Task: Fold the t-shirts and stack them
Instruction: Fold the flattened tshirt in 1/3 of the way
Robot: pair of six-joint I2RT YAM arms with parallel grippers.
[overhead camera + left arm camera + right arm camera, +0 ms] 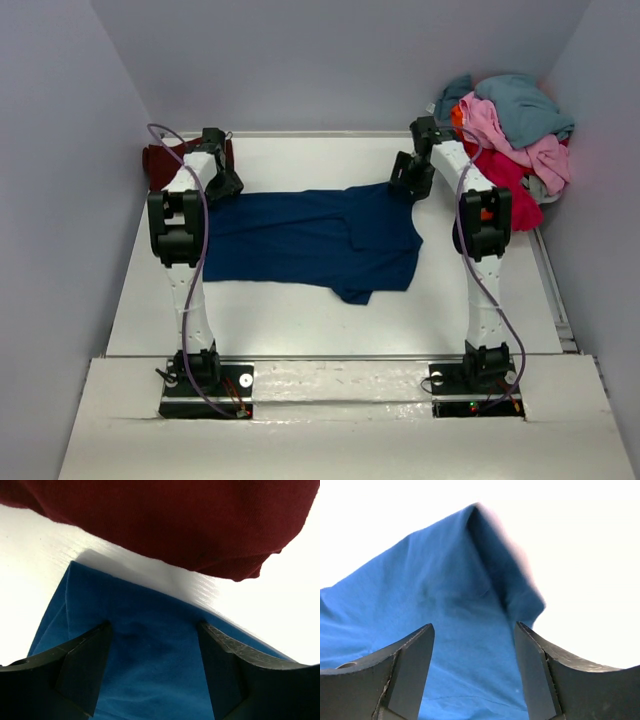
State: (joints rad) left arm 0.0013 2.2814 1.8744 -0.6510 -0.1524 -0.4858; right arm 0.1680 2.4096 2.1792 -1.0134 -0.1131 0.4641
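Observation:
A navy blue t-shirt [320, 240] lies folded lengthwise across the middle of the table. My left gripper [222, 183] stands open over its far left corner [150, 650], fingers spread with only cloth below them. My right gripper [408, 178] is open above the shirt's far right corner [465, 610], nothing pinched between its fingers. A dark maroon t-shirt [160, 158] lies at the back left, just beyond the navy one [165, 520]. A pile of teal, pink and red t-shirts [510, 130] sits at the back right.
White table [300, 310] with a raised strip along its near edge. Grey walls close in on the left, back and right. The right arm [484, 215] stands beside the pile of shirts.

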